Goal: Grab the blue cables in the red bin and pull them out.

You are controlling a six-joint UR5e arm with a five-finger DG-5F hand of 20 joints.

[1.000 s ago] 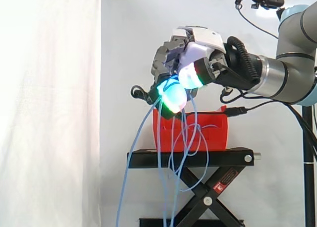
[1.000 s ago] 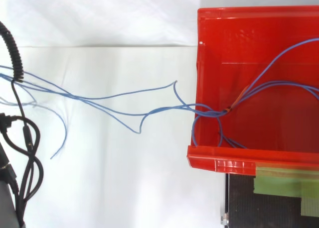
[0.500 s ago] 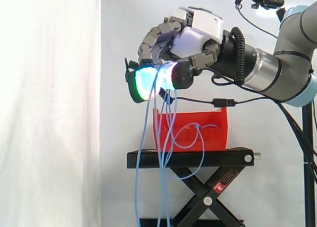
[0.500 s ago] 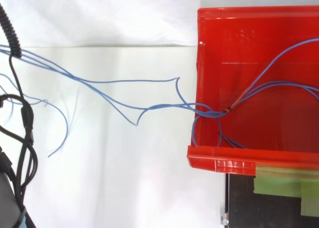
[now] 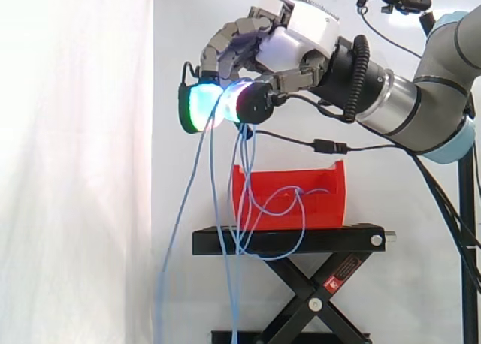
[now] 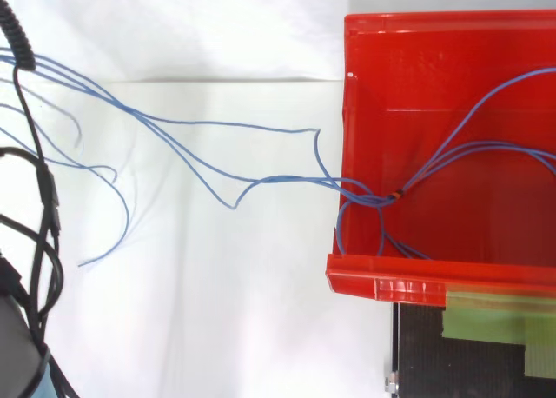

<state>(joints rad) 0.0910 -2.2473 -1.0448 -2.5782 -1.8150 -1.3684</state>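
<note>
Loose ends: strands of the cables (image 5: pixel 213 194) hang from the hand, pass the stand and fall toward the floor; they dangle because nothing bears them below the grip
Hand (image 5: pixel 293 40): held high, above and to the left of the bin, so the bundle is drawn up and away from the bin's wall rather than dragged flat across it
Grip: fingers (image 5: pixel 225 47) curled over, glowing fingertips (image 5: pixel 199 107) pressed against the thumb; closed tightly, with the blue bundle pinched between them and nothing else touched
Span: in the top view the cables (image 6: pixel 287 180) run from the left edge across open space to the bin, crossing its left wall near the nearer corner
Bin (image 5: pixel 323 205): red, upright on the stand; several lengths of cable lie inside, gathered at a small dark band just within the left wall (image 6: pixel 340 155), then fanning toward the right edge
Stand (image 5: pixel 289 240): black scissor frame, lifting the bin to the arm's reach
Curtain (image 5: pixel 75 171): white, at the left of the side view only
Progress (judged): part way; much cable is out, the rest lies in the bin
Risk (judged): the banded knot may catch on the rim and tug the bin
</note>
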